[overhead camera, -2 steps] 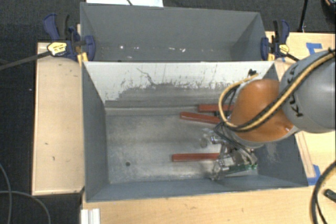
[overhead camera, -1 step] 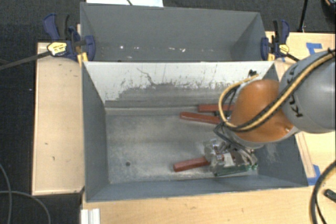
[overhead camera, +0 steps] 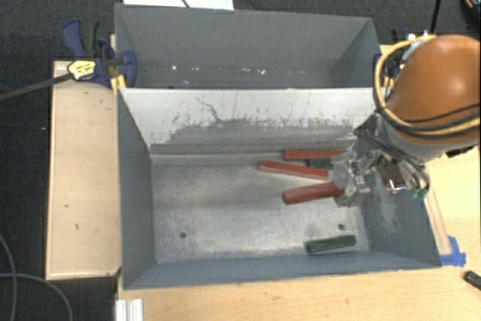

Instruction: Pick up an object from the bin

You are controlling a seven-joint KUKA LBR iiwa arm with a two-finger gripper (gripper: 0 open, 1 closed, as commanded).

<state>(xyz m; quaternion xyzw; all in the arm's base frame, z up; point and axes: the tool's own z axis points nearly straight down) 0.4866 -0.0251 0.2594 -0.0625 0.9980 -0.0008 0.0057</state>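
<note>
on the floor of the bin [overhead camera: 210,218], in its right half, three long bars lie side by side: the rearmost bar [overhead camera: 312,155] by the back wall, the middle bar [overhead camera: 289,168] just before it, the front bar [overhead camera: 308,195] nearer the front. the gripper [overhead camera: 349,188] is at the front bar's right end, near the right wall. a short stub [overhead camera: 331,244] lies apart by the front wall

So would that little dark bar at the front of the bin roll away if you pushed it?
Probably not. The dark bar looks more flat than round and lies flat on the bin floor, so it would likely slide rather than roll. It looks straight and stiff, so it probably wouldn't flop. It is small, so likely light.
</note>
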